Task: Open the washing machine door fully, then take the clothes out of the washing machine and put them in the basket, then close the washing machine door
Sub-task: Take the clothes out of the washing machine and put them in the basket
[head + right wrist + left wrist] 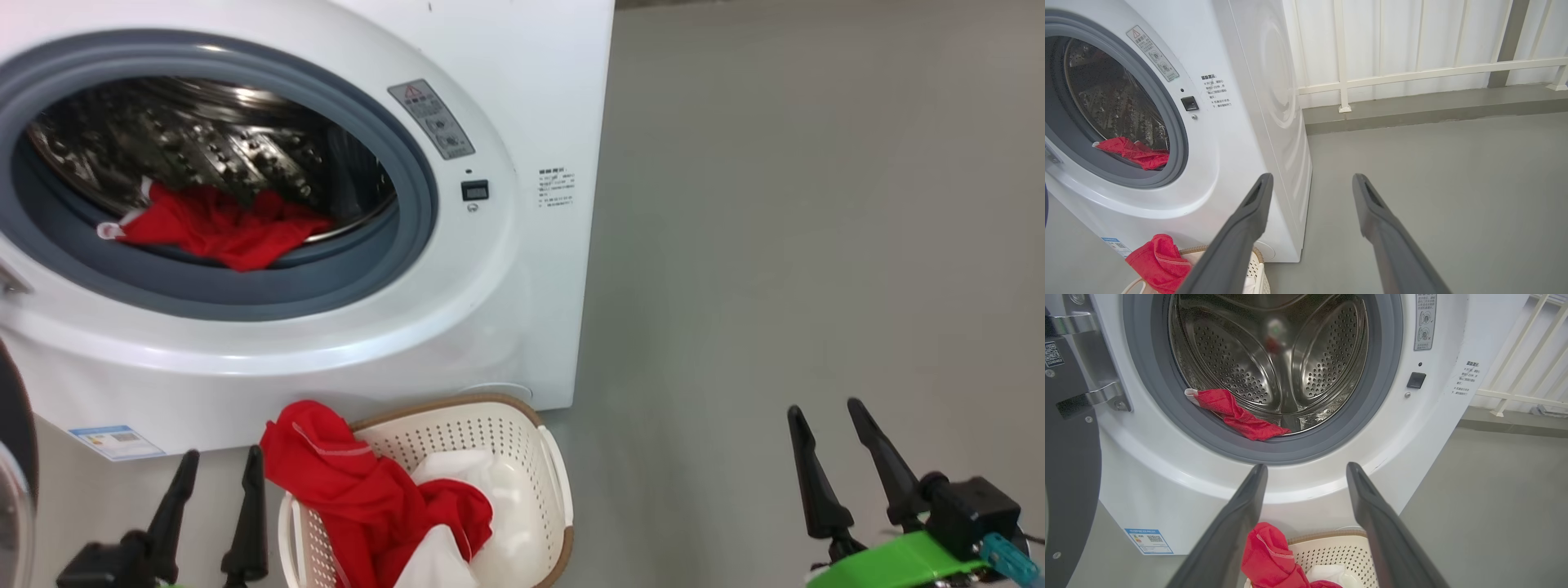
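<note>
The left hand (224,452), released and empty like the right hand (823,406), hovers by the basket (490,433), which holds some clothes (367,498); unloading looks midway, and the next move calls for reaching into the drum (188,139) to grasp the red piece (216,229).

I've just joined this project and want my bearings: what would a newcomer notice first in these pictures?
The bright red garment stands out first, lying at the front lip of the steel drum of the white washing machine, with the door swung open at the left. Below it, a cream basket on the floor holds more red and white clothes, one draped over its rim.
</note>
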{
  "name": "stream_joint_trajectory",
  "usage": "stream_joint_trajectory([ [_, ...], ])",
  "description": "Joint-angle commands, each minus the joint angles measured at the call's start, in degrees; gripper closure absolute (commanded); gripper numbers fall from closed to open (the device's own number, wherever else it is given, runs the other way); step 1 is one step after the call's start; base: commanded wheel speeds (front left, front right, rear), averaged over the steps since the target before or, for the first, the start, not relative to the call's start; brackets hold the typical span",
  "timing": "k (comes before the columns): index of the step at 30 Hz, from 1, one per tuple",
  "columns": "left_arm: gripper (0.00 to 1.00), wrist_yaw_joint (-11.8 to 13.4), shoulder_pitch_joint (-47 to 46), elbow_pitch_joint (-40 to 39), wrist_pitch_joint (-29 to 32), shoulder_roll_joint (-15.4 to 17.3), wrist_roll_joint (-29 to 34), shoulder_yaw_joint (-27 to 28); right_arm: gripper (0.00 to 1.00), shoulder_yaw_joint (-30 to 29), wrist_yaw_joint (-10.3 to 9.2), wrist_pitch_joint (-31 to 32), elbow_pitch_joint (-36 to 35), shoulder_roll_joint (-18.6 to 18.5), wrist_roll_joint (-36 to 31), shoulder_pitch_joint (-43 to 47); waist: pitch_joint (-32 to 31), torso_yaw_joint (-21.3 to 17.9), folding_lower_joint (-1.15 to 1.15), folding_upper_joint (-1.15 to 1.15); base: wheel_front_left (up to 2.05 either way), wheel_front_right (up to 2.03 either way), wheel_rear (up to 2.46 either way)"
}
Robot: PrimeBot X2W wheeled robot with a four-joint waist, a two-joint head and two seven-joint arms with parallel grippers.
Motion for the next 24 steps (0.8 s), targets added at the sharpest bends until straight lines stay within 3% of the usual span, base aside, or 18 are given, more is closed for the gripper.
stream_joint_trajectory([
  [1,0.00,0.09,0.84,-2.40,-0.70,0.38,0.89,2.45,0.00,0.76,0.36,-0.36,-1.65,-0.43,-0.61,0.56,-1.53,0.66,0.00,0.00,0.00,0.00,0.00],
  [10,0.00,0.09,6.01,-6.78,-0.70,-0.83,1.82,3.84,0.00,0.10,0.36,-0.36,-2.21,-0.43,-0.25,3.64,-3.06,0.70,0.00,0.00,0.00,0.00,0.00],
  [24,0.00,0.09,5.38,-7.13,-0.70,-1.51,2.12,4.41,0.00,-0.23,0.36,-0.36,-2.07,-0.43,-0.19,2.68,-1.74,0.88,0.00,0.00,0.00,0.00,0.00],
])
